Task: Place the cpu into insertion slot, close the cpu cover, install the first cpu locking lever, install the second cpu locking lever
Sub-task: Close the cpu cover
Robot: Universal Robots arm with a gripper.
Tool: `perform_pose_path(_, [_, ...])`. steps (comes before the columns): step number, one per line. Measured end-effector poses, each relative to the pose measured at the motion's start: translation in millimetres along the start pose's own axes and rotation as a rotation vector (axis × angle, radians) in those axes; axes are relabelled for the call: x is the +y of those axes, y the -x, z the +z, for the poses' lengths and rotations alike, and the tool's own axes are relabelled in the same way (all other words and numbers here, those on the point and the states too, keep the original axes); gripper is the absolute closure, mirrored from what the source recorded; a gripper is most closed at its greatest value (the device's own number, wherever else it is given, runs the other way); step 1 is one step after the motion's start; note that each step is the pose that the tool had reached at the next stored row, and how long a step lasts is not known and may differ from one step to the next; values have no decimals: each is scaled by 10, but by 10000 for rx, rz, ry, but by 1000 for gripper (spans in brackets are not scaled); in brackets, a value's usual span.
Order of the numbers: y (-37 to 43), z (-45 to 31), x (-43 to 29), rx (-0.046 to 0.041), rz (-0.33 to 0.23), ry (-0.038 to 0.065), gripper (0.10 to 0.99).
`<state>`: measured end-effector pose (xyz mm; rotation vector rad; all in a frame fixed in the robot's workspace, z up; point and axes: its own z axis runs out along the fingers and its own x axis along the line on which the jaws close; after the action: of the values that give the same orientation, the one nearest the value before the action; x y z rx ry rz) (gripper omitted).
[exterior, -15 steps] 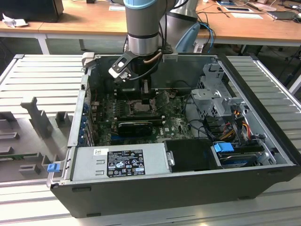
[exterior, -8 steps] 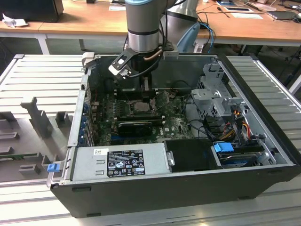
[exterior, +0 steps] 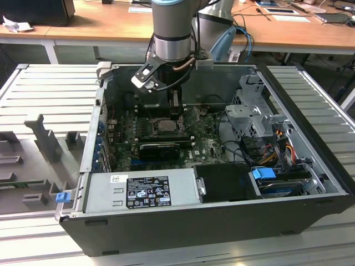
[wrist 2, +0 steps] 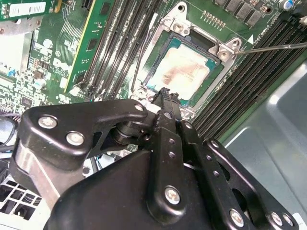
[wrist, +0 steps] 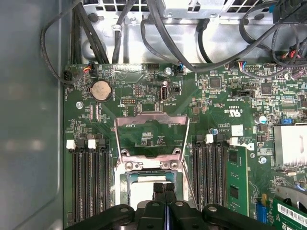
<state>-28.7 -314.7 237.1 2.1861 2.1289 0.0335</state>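
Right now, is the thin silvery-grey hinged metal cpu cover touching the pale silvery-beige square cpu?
Apart. In the first wrist view the cpu cover is swung open, green board showing through its window, and the cpu lies uncovered.

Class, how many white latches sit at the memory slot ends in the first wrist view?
4. Two white latches on the slot bank nearer the coin cell, two on the bank with the green memory module. Others may hide behind the gripper.

I work in a lab: wooden desks [exterior: 83, 26] along the exterior view's top, an opened computer case [exterior: 222, 224] on a slatted bench [exterior: 50, 88].
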Motion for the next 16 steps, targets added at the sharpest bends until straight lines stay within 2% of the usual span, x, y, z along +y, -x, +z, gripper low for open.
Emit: perform_pose_path(16, [-2,6,72,-1,1,0,980])
